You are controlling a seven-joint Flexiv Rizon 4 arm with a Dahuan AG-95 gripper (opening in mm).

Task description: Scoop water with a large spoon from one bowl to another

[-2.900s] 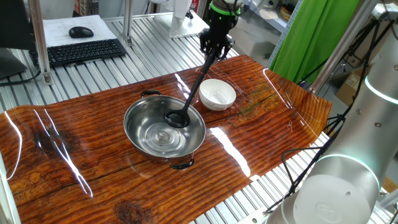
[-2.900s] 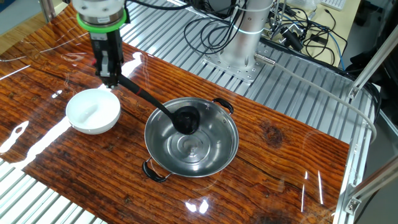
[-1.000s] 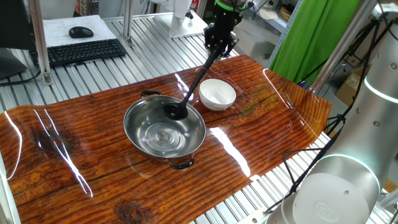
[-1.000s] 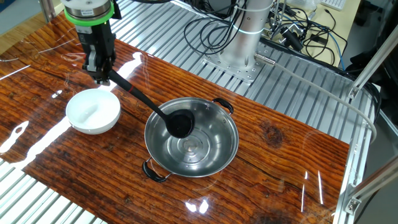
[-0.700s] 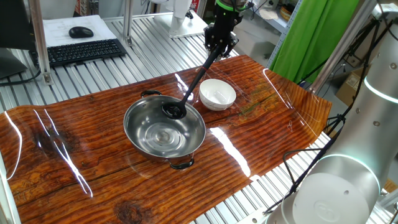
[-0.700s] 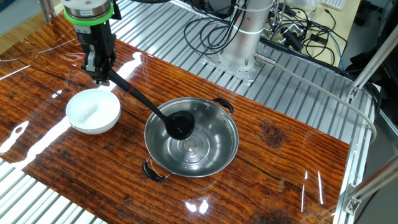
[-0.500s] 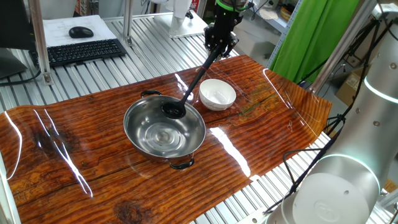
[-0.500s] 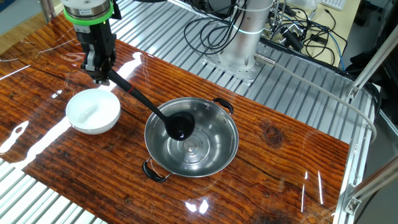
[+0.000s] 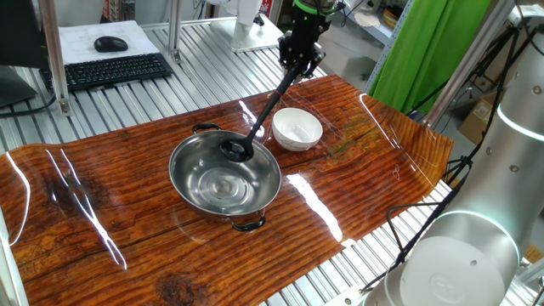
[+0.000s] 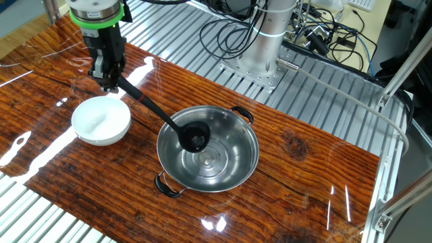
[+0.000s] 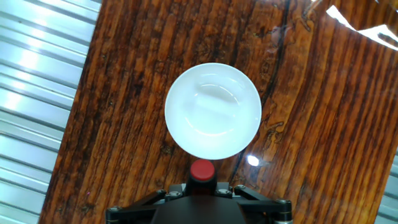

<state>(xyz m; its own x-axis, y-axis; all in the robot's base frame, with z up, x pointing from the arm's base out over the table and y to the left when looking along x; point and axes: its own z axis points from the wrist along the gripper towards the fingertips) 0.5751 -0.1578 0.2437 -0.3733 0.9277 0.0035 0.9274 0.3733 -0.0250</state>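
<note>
The steel bowl [image 9: 200,174] [image 10: 233,158] stands mid-table and holds water [image 9: 223,187] seen as a faint shine. My gripper [image 9: 299,63] [image 10: 108,82] is shut on the top of the large spoon's handle [image 9: 270,104] [image 10: 150,104]. The black ladle slants down so its scoop [image 9: 235,150] [image 10: 194,138] hangs inside the steel bowl, near the rim on the white bowl's side. The white bowl [image 9: 297,128] [image 10: 100,120] [image 11: 212,111] sits beside the steel bowl, right under my hand. In the hand view only a red cap [image 11: 202,169] at the handle's end shows.
A glossy wooden board [image 9: 102,204] covers the slatted metal table [image 10: 40,209]. A keyboard [image 9: 115,70] and mouse [image 9: 110,43] lie beyond the board. The arm's base [image 10: 260,64] and cables [image 10: 324,34] stand behind. A green curtain [image 9: 433,47] hangs at the side.
Over the last second the scoop has risen slightly and edged toward the white bowl's side of the steel bowl. The gripper has stayed shut on the handle.
</note>
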